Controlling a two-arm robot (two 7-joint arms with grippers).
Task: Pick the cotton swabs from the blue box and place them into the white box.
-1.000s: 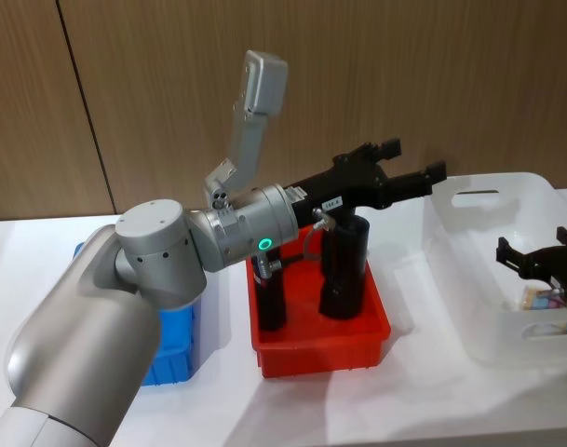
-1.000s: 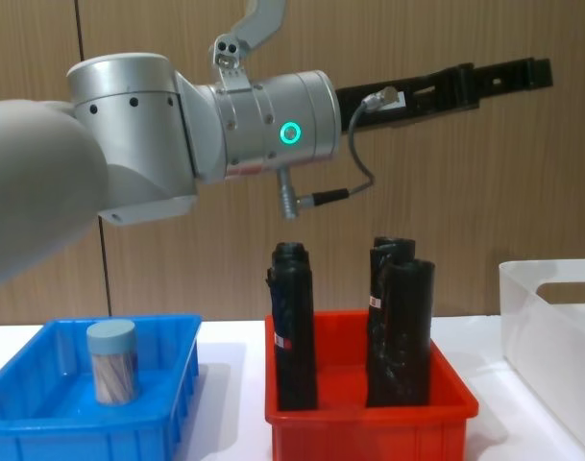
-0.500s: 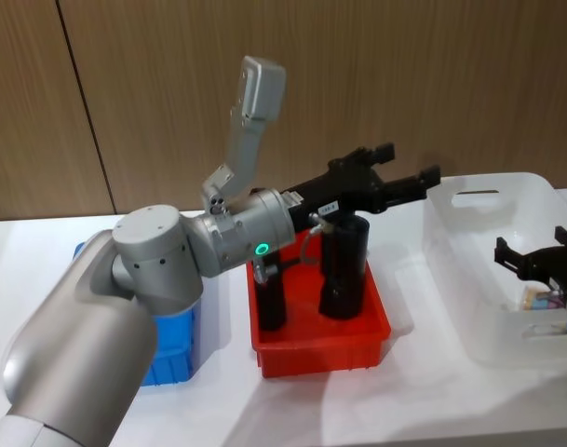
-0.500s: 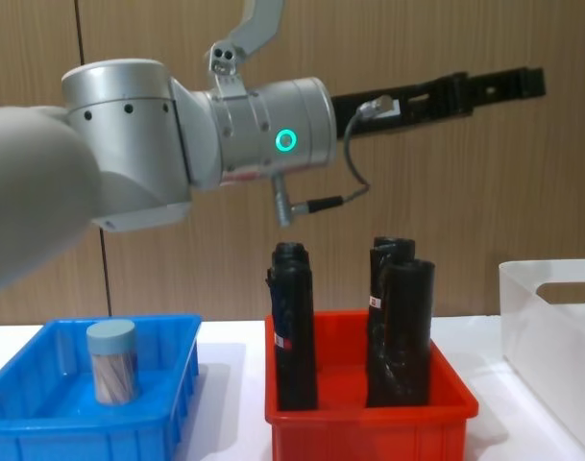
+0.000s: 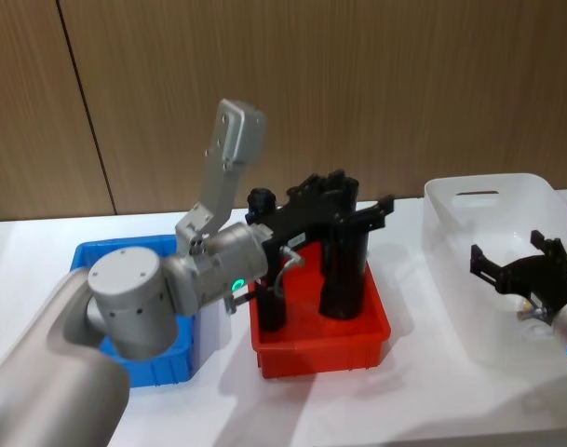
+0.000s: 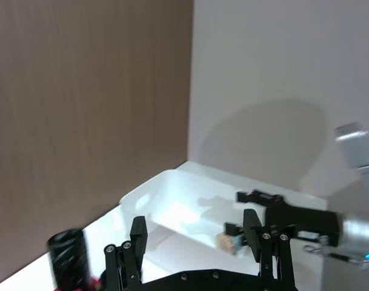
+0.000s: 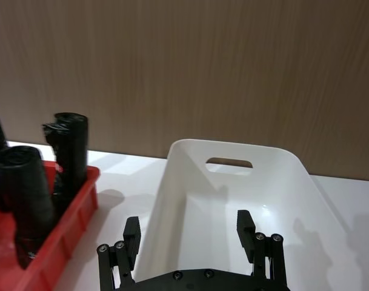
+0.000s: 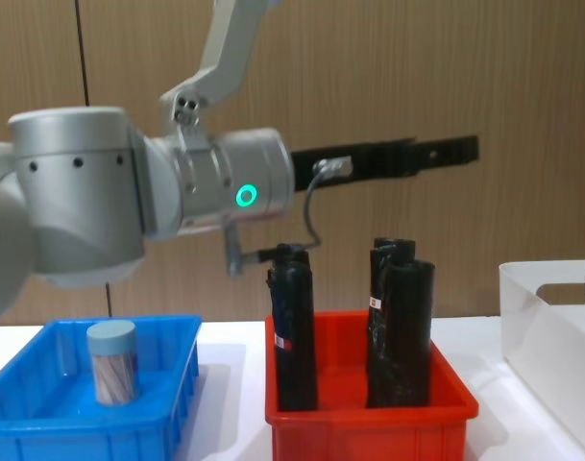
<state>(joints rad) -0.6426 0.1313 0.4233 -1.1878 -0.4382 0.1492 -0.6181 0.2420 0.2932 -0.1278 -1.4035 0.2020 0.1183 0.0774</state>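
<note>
Jaws of the left gripper (image 8: 465, 150) stand apart and empty above the red bin (image 8: 369, 421), apparently bound for the cotton swabs (image 8: 112, 360) in the blue box (image 8: 182, 384) left of it. The right gripper (image 5: 520, 265), likewise agape and empty, hangs over the white box (image 5: 479, 182) to the bin's right.

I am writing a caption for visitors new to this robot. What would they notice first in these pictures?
First, the big silver left arm reaches across the middle, its open left gripper high above the red bin of tall black rolls. Next, one jar of cotton swabs stands alone in the blue box at the left. At the right, the open right gripper hangs over the white box.
</note>
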